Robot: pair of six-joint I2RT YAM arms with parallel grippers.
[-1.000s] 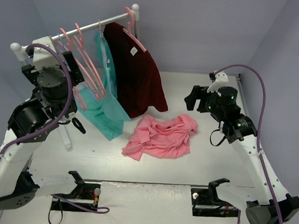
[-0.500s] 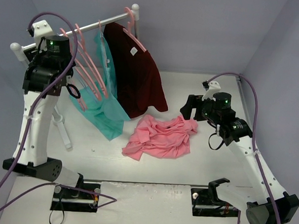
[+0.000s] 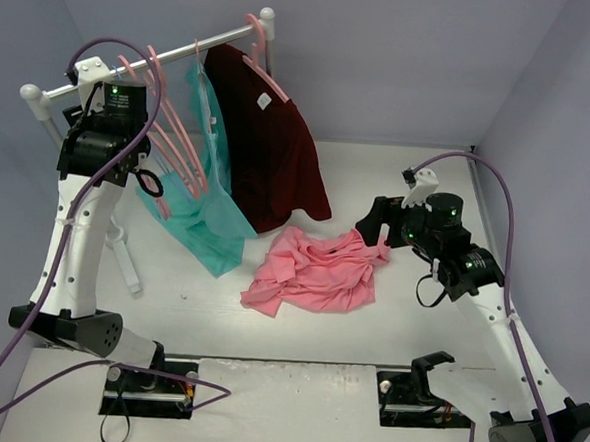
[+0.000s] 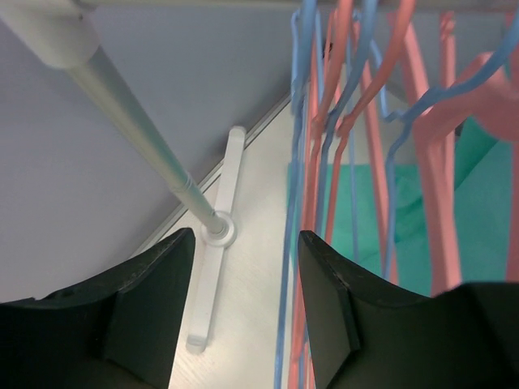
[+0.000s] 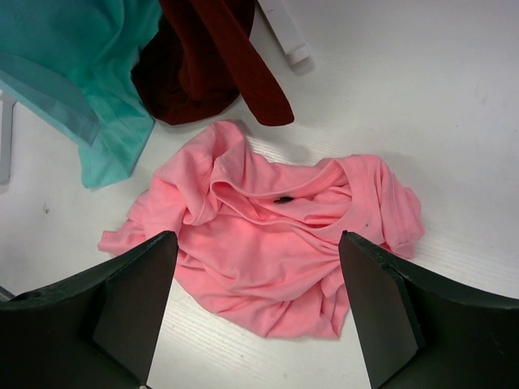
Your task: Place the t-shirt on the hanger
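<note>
The t-shirt (image 5: 268, 243) lies crumpled mid-frame on the desk (image 5: 454, 121); likely soft, light, floppy, best pinched at its collar; right hand (image 5: 257, 243) spread empty over it; left hand (image 4: 246, 243) released beside the hanger (image 4: 297, 162), upper left.

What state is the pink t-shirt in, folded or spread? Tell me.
Crumpled: the t-shirt lies bunched in a wrinkled heap on the table, neither folded nor spread flat.
</note>
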